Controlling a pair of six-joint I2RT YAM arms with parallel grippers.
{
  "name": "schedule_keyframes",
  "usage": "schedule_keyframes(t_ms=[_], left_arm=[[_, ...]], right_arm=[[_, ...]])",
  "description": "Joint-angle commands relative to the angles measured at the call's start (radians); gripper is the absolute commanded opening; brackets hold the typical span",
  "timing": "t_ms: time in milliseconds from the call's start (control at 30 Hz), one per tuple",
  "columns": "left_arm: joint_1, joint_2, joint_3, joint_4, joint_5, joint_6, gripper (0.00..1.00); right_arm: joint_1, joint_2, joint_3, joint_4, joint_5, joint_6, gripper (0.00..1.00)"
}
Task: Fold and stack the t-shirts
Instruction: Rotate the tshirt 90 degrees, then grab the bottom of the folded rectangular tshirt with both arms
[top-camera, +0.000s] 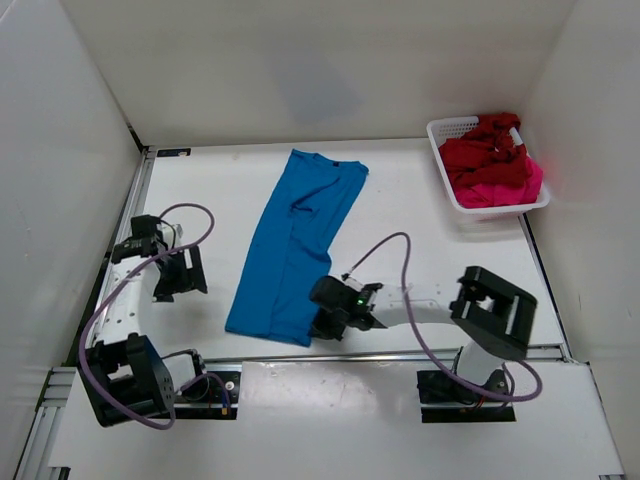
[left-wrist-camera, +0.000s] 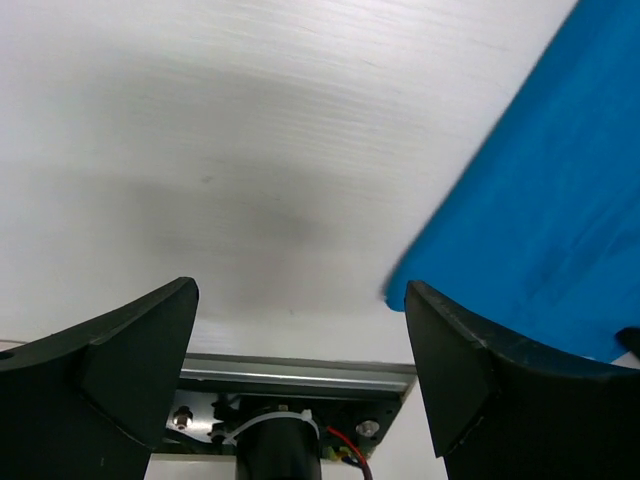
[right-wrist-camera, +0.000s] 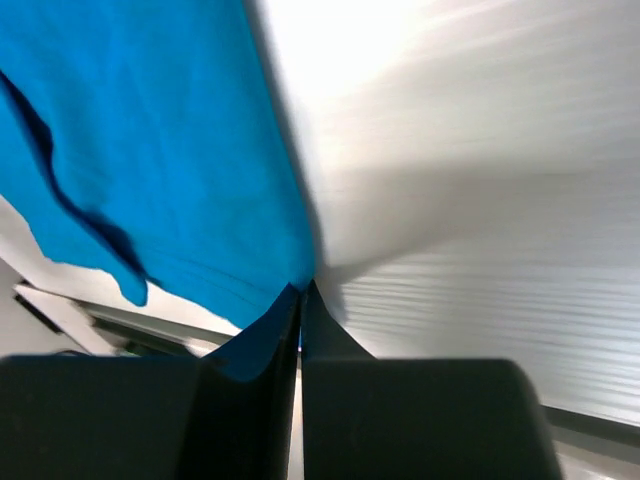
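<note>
Gripping the blue t-shirt (top-camera: 295, 240) by its near hem, right jaws pinching the cloth.
Left jaws spread over the counter (top-camera: 440, 260) near its left edge.

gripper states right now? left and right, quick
Left gripper: open, holding nothing.
Right gripper: closed on the edge of the blue shirt.

Black joints (top-camera: 495, 310) on white links (top-camera: 425, 305), looping mauve cables (top-camera: 398, 237), tiny green light (top-camera: 352, 297), blunt black fingers (left-wrist-camera: 130, 360).
</note>
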Motion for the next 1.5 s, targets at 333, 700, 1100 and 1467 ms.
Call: schedule_keyframes(t_ms=[333,700,1100,1467], left_arm=[[-0.691,-0.008,-0.068,-0.037,-0.033,0.0,0.95],[-0.938,0.077,-0.192,0.15,0.047,0.0,0.98],[-0.938,0.227,-0.183,0.237,0.068,0.0,0.83],[-0.991,0.311,-0.091,0.237,0.123,0.0,0.24]], right_arm=[[-0.081,-0.421,-0.441,-0.059,-0.103,-0.278,0.07],[-0.095,-0.423,-0.304,-0.134,-0.119,-0.473,0.42],[-0.095,-0.349,-0.281,-0.096,-0.158,-0.514,0.5],[-0.095,-0.315,-0.298,-0.041,-0.215,-0.494,0.36]])
